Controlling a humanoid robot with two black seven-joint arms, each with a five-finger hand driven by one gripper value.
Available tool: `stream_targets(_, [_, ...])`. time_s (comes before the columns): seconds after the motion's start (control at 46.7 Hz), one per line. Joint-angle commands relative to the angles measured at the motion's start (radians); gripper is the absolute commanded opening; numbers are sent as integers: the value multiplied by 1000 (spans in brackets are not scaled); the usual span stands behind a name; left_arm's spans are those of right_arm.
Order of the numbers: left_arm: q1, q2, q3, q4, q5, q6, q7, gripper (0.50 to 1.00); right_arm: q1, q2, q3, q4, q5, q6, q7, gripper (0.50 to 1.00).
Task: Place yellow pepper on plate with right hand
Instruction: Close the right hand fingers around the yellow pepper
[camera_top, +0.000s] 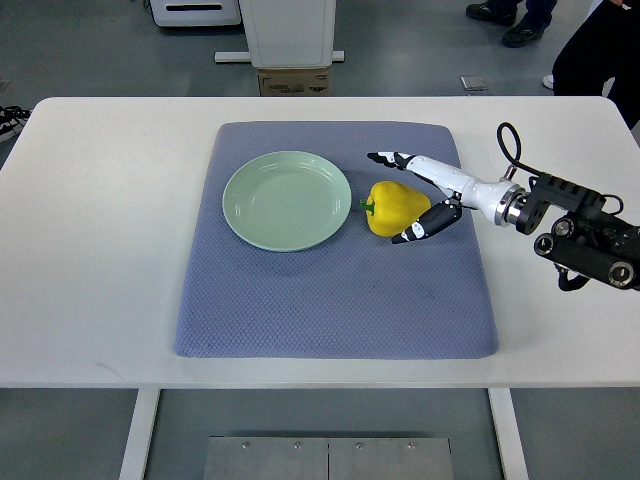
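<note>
I see a big white table (90, 250) that fills most of my view. On it lies a blue-gray mat (330, 300) with a bumpy, quilted look. The mat sits in the middle of the table.

On the left part of the mat there is a round, pale green plate (287, 200). Nothing is on the plate. Just to the right of the plate is the yellow pepper (395, 208). It lies on its side on the mat, and its little green stem points at the plate. The stem comes very close to the plate's rim, but it does not touch it.

Next comes my right hand (425, 195), which reaches in from the right edge. The hand is white with black fingertips. Its fingers are spread wide apart, one set above the pepper and one finger below it, so the pepper sits between them. The lower fingertip looks like it touches the pepper's right side. The hand is not squeezing the pepper.

Behind the hand I see the black wrist and arm (585, 230) with a looped black cable. I do not see my left hand anywhere.

At the top right, past the table, a person's dark shoes (505, 22) stand on the gray floor.
</note>
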Motion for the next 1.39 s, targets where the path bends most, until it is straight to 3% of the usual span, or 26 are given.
stream_targets(0.0, [0,0,0,-1,0,-1,0,1000,-2,6,-20,-6,-2,-1,-5,995])
stream_targets(0.407, [0,0,0,-1,0,1,0,1000,-3,54,-34,-69,1,-2,-62,981])
stream_targets(0.536, [0,0,0,0,0,-1,0,1000,-3,57,-36,-74,1,-2,-63,947])
stream_targets(0.75, [0,0,0,-1,0,-1,0,1000,-6,59,-37,-86,1,-4,-74,816])
stream_targets(0.857, [0,0,0,0,0,1,0,1000,-6,65,-37,-102,1,-2,-74,703])
stream_targets(1.007, [0,0,0,-1,0,1,0,1000,-3,66,-33,-109,1,-2,-74,500])
stream_targets(1.371, [-1,0,0,1,0,1,0,1000,30,65,23,-114,12,-4,-109,500])
